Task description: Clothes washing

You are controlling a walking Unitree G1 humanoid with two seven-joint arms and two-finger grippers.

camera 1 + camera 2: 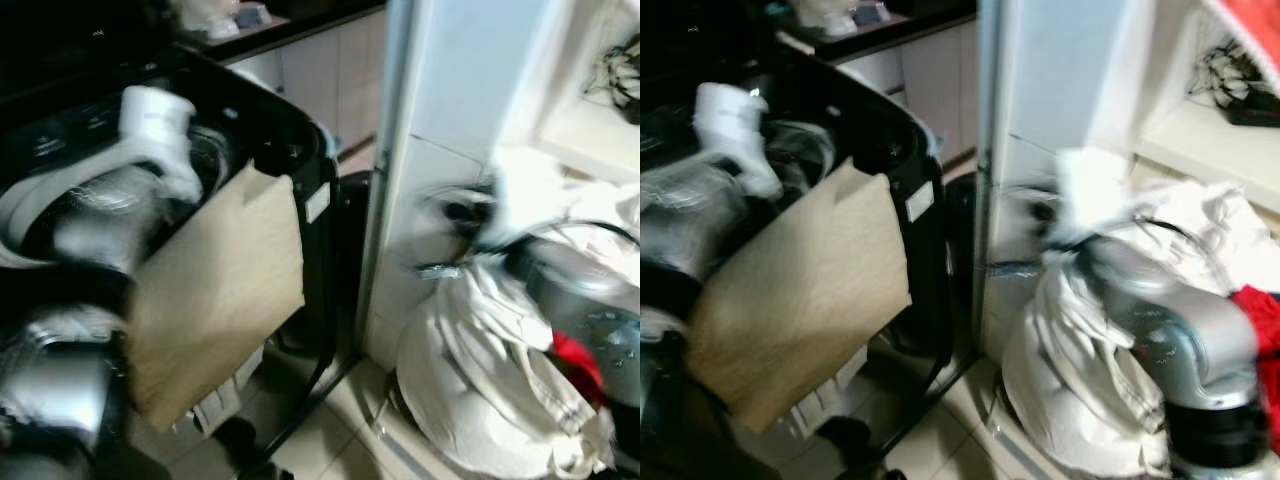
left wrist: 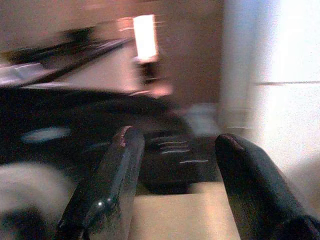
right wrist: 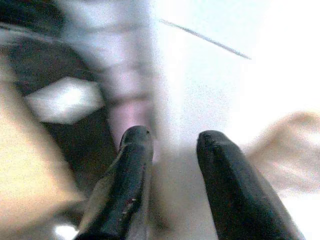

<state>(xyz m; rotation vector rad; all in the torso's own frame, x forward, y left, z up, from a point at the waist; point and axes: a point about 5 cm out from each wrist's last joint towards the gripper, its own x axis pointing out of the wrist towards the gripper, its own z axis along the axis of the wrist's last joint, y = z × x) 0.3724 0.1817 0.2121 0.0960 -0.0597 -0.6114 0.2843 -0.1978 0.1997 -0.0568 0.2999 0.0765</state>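
Left fingers [image 2: 120, 185] spread above washer [image 1: 270, 140]; laundry pile [image 1: 490, 390] by right arm.

home laundry corner | washing machine [image 1: 270, 140] | clothes pile [image 1: 480, 380] | tiled floor [image 1: 330, 430]

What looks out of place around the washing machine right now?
A brown cardboard sheet leans tilted against the front of the black washing machine, covering part of it. To the right, white clothes are heaped beside the white wall, with something red among them. The views are blurred, so finer detail cannot be told.
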